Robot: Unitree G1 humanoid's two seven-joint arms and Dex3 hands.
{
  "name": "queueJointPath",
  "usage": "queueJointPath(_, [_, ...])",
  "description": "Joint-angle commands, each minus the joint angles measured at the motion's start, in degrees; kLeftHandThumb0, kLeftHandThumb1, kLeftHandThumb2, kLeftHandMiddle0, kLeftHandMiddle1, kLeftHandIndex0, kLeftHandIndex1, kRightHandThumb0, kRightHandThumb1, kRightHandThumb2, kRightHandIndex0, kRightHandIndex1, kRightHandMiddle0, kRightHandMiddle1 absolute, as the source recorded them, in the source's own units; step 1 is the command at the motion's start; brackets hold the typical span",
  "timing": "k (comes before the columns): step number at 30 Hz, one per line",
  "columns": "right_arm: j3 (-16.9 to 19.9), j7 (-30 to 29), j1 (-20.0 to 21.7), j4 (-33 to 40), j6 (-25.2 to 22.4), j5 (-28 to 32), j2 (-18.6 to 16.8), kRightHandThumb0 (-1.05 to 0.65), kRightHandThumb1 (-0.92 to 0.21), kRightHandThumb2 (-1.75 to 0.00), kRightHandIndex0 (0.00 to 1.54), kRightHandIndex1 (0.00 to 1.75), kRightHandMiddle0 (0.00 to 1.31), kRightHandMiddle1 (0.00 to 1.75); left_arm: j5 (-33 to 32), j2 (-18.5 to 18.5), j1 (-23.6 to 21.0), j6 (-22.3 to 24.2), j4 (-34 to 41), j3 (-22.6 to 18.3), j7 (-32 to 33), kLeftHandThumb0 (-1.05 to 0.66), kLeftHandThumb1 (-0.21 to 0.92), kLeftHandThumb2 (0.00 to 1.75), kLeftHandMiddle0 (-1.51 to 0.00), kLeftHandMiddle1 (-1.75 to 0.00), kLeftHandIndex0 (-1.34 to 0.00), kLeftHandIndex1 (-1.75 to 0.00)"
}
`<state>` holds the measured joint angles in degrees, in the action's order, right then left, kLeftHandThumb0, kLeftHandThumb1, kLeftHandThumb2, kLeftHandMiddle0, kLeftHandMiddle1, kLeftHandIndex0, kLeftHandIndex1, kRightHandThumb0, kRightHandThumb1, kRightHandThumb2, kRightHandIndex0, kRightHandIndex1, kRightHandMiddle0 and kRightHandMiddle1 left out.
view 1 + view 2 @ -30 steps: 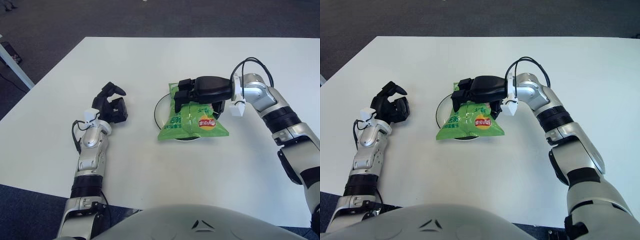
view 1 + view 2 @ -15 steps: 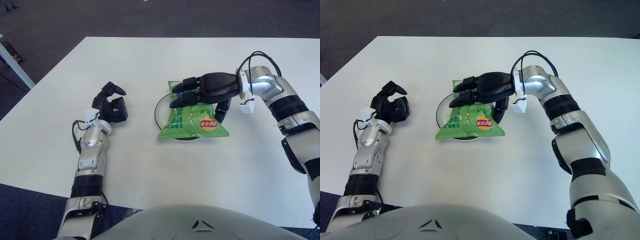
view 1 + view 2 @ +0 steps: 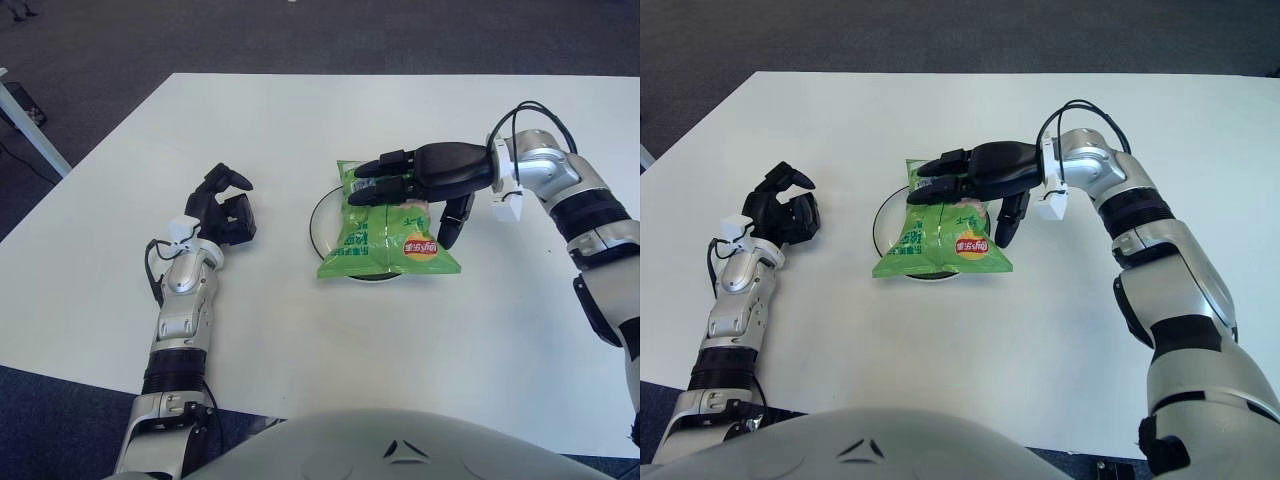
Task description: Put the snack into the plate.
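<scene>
Snack bag: green, lying flat across the plate, covering most of it. Bag's near corners overhang the plate rim onto the tabletop. Bottom edge stops just short of the near rim.

Right hand: directly over the bag's far end, fingers stretched out long toward your left, thumb hanging down beside the bag's right edge. Spread, pinching nothing.

Change over the last second: that hand was curled down onto the bag's top edge, gripping it. Now the fingers are straight and lifted clear, and the wrist has drawn back to your right. The bag has barely shifted since; it sits where it was let go.

Reading: release is done and the snack looks delivered. What's left is your call on the overhang. It seems stable, flat and not sliding. Pull the right hand away without dragging the thumb across the bag.

Left hand: well off to the left of the plate, fingers curled, holding nothing, same pose throughout.
</scene>
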<state>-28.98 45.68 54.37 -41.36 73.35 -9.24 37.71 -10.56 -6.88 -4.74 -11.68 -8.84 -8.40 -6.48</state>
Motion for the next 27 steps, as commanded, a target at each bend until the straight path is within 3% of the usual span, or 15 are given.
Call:
queueJointPath(1, [-0.4,3.6,1.6,1.7,-3.9,5.3,1.0,-0.93,-0.79,-0.27,0.00,0.00,0.00,0.00,-0.1,5.8,8.5,-0.6,-8.5,1.4,0.4,-0.45,0.41,1.20,-1.13,-1.75,-0.54,-1.75])
queueJointPath(9, [2.6,11.9,2.2,4.1,-13.3,13.2,3.7,-0.91,-0.76,-0.25,0.00,0.00,0.00,0.00,-0.1,5.6,8.1,-0.6,-9.0,1.3,0.5,-0.45,0.39,1.23,-1.15,-1.75,-0.55,-1.75])
queueJointPath(12, [4.6,13.5,2.8,6.5,-15.7,14.0,5.1,-0.90,-0.74,-0.25,0.00,0.00,0.00,0.00,0.0,5.6,8.0,-0.5,-9.1,1.3,0.5,-0.46,0.38,1.23,-1.15,-1.75,-0.56,-1.75])
queueJointPath(15, [6.3,13.0,2.9,7.2,-15.2,12.6,5.1,-0.88,-0.74,-0.25,0.00,0.00,0.00,0.00,0.1,5.5,7.9,-0.5,-9.1,1.3,0.6,-0.46,0.38,1.24,-1.15,-1.75,-0.56,-1.75])
queueJointPath(20, [7.0,14.1,2.9,5.7,-15.7,12.6,3.2,-0.87,-0.70,-0.32,0.00,0.00,0.00,0.00,0.0,5.5,7.8,-0.6,-9.4,1.2,0.6,-0.46,0.38,1.24,-1.16,-1.75,-0.56,-1.75])
queueJointPath(24, [7.8,15.3,2.4,7.6,-22.9,12.1,3.9,-0.82,-0.56,-0.53,0.00,0.00,0.00,0.04,0.2,5.4,7.7,-0.3,-9.4,1.2,0.9,-0.46,0.37,1.25,-1.17,-1.75,-0.57,-1.75])
queueJointPath(27, [8.6,14.8,1.7,9.3,-25.2,10.5,4.6,-0.77,-0.50,-0.61,0.00,0.00,0.00,0.09,0.1,5.4,7.7,-0.2,-9.4,1.2,0.8,-0.46,0.37,1.25,-1.16,-1.75,-0.57,-1.75])
